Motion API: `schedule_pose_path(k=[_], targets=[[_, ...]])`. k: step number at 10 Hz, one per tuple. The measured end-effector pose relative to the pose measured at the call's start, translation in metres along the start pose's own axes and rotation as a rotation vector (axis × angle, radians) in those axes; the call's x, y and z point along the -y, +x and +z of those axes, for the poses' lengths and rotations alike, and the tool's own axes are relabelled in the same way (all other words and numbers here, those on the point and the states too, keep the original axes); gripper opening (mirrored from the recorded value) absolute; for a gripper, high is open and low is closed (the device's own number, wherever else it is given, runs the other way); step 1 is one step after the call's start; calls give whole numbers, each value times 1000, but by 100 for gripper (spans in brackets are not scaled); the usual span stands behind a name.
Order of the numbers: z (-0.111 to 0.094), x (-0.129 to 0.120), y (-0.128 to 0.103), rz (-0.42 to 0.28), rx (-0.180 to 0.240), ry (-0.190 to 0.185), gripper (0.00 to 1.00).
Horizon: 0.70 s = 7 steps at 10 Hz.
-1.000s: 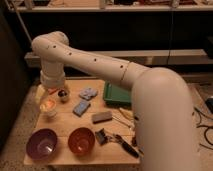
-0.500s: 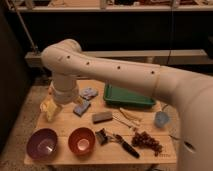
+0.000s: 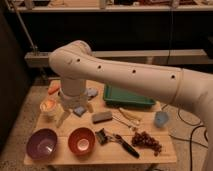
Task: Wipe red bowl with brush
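Observation:
The red bowl sits at the table's front edge, orange-red with a pale bottom, just right of the purple bowl. To its right the brush lies flat, its dark bristled head nearest the bowl and its black handle pointing right and forward. My gripper hangs from the big white arm over the table's left middle, behind the red bowl and above a blue-grey sponge. It is open, with nothing between its pale fingers.
A white-orange cup and an orange item stand at the left. There is also a grey block, a green tray, cutlery, grapes, a blue cup and a second sponge.
The arm has swung to the right, uncovering the table's right side. The gripper has shifted from over the white-orange cup rightward to over the sponge. It stays open.

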Motion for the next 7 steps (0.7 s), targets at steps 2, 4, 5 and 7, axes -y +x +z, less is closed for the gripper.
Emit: schedule_pose_path(k=[2, 4, 5, 7], targets=[[4, 0, 0, -16, -4, -8, 80], [22, -14, -16, -69, -33, -16, 80], [35, -26, -28, -96, -59, -15, 80], [54, -58, -55, -127, -98, 4, 80]])
